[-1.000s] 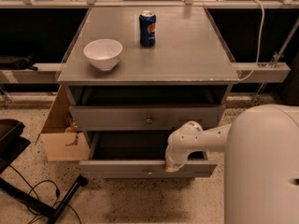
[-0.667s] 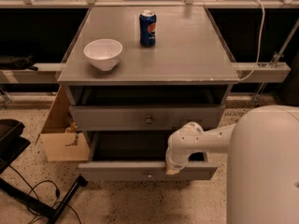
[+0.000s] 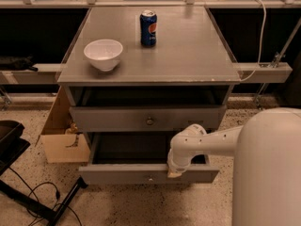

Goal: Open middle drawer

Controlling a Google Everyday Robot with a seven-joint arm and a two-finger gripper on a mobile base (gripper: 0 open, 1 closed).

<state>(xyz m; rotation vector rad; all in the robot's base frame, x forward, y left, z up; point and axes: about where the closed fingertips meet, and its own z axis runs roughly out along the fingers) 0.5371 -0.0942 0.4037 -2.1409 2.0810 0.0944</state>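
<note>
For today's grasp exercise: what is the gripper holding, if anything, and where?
The gripper meets the top edge of the middle drawer, right of its knob; whether it actually grips cannot be told.

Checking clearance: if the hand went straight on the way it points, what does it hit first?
The hand points down, at the front right of the pulled-out middle drawer. It would likely meet the top edge of that drawer's front first; it looks about on it, though depth is unclear.

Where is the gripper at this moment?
In the camera view the gripper is low and right of centre, at the top edge of the front of the pulled-out middle drawer, just right of its knob.
</note>
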